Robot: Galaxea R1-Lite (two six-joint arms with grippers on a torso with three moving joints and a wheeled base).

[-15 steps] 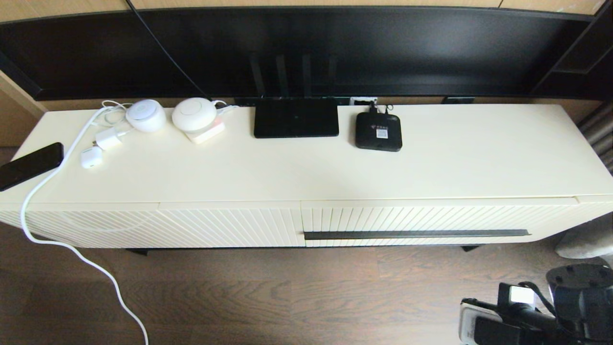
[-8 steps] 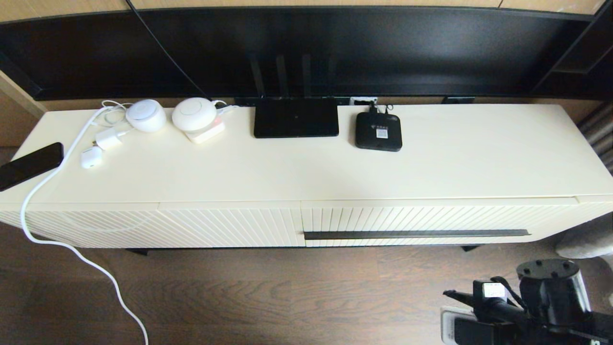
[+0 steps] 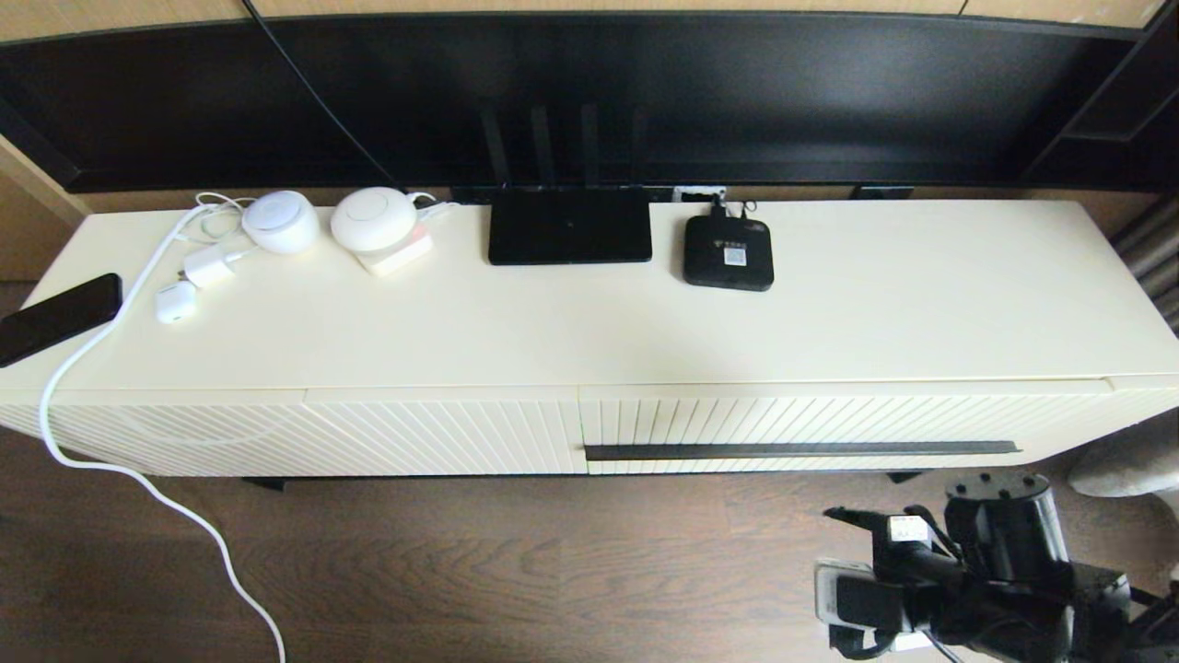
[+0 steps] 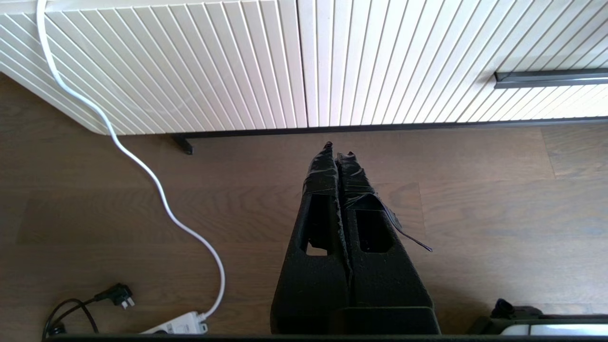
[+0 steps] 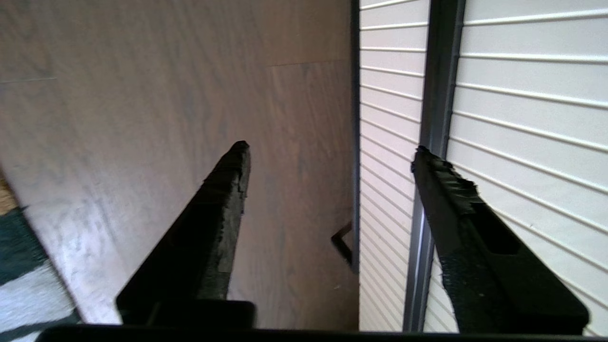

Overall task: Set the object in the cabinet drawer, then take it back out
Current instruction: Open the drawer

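The object is out of view in every frame. The cabinet drawer (image 3: pixel 829 416) is closed on the right half of the cream cabinet, with its long dark handle (image 3: pixel 801 450) across the ribbed front. My right arm (image 3: pixel 995 552) is low over the floor, in front of the handle's right part. In the right wrist view my right gripper (image 5: pixel 331 148) is open and empty, with one finger in front of the handle (image 5: pixel 434 109) and the other over the wooden floor. My left gripper (image 4: pixel 338 149) is shut with nothing in it, over the floor in front of the cabinet's base.
On the cabinet top are a flat black router (image 3: pixel 569 226), a small black set-top box (image 3: pixel 728 253), white devices (image 3: pixel 373 221) and a phone (image 3: pixel 57 318). A white cable (image 3: pixel 138 474) hangs down to a power strip (image 4: pixel 178 325) on the floor. A diagonal-ribbed panel (image 3: pixel 414 433) lies left of the drawer.
My right arm has come out from the lower right corner and moved left toward the drawer front. Its gripper has gone from shut to open.
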